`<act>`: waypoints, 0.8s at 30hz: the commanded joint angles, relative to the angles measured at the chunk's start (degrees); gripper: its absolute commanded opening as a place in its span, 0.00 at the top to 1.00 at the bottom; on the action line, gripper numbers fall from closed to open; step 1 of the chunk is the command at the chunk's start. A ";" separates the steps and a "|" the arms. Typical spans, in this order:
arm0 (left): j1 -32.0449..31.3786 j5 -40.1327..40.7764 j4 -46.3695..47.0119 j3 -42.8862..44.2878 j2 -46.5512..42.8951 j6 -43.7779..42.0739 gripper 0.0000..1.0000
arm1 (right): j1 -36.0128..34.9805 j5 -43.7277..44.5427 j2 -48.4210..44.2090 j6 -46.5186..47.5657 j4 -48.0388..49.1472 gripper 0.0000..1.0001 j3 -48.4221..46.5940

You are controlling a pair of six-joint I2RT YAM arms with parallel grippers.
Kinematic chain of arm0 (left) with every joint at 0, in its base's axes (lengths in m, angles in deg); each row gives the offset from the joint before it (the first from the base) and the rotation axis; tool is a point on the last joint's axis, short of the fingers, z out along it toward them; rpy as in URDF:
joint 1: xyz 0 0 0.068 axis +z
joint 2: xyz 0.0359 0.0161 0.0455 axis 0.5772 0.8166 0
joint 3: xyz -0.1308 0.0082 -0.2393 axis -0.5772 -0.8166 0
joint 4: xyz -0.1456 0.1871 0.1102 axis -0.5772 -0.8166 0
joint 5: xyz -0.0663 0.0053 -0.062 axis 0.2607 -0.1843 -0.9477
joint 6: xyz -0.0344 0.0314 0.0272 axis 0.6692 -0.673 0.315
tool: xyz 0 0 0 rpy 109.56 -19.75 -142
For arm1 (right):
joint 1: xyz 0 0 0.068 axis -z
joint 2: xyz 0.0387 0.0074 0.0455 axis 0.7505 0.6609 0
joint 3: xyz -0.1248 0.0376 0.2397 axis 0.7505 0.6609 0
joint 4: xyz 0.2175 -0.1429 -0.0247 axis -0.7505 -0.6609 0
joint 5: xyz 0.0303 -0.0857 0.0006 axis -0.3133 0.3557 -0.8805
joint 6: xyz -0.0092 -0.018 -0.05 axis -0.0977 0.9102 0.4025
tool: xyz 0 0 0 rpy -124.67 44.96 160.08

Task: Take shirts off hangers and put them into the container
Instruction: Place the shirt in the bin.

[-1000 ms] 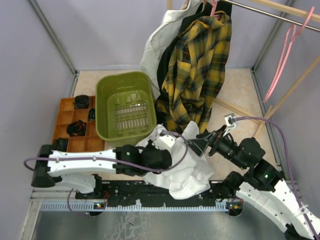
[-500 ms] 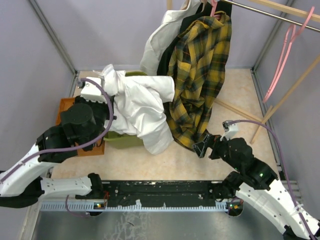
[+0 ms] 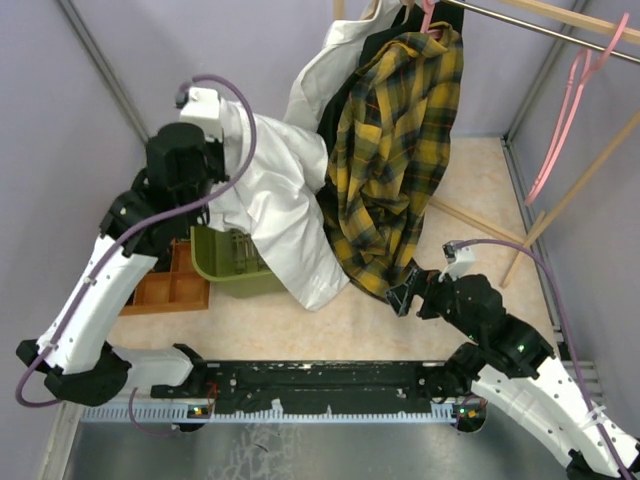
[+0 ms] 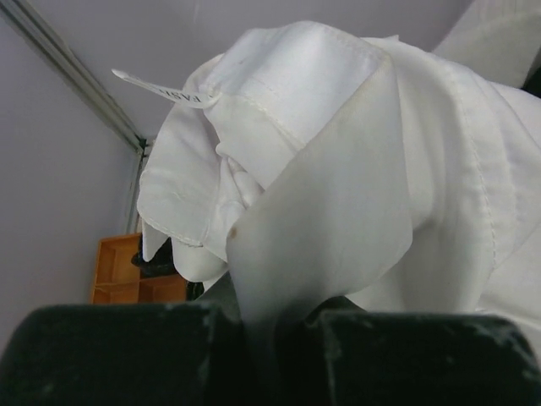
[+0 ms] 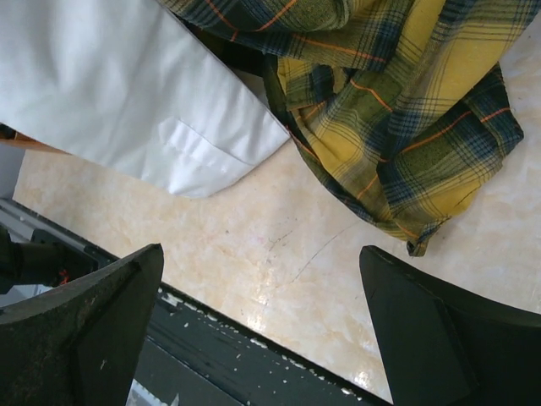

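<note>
My left gripper (image 3: 205, 112) is raised high at the back left, shut on the white shirt (image 3: 275, 210). In the left wrist view its cloth (image 4: 338, 169) is pinched between the jaws of that gripper (image 4: 283, 338). The shirt hangs down over the olive-green container (image 3: 225, 262) and hides most of it. A yellow-and-black plaid shirt (image 3: 395, 150) hangs from a pink hanger (image 3: 428, 15), with a black shirt (image 3: 340, 110) and a cream shirt (image 3: 325, 70) behind it. My right gripper (image 3: 405, 295) is open and empty, low over the table by the plaid shirt's hem (image 5: 406, 110).
An orange compartment tray (image 3: 165, 285) lies left of the container. A bare pink hanger (image 3: 565, 110) hangs at the right from the metal rail (image 3: 540, 25). Wooden poles (image 3: 480, 220) lean across the back right. The black base rail (image 3: 320, 380) runs along the near edge.
The left arm has swung the white shirt from the near table edge up and back, so it now hangs over the container. The right gripper moved down, then held still.
</note>
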 commanded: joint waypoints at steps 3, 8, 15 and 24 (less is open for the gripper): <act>9.13 -6.66 -3.94 22.22 7.60 -1.53 1.00 | 0.15 0.32 0.83 0.72 1.41 0.01 -1.17; 17.22 -4.23 -4.64 25.31 11.70 -1.33 1.00 | 0.10 0.39 0.76 0.70 1.23 0.01 -1.24; 25.94 -15.34 -7.22 27.57 15.37 1.97 1.00 | 0.10 0.63 0.97 0.71 1.23 0.01 -1.28; 25.90 -49.08 -1.86 8.09 15.48 7.38 1.00 | 0.10 0.13 3.30 0.80 3.09 0.01 -0.27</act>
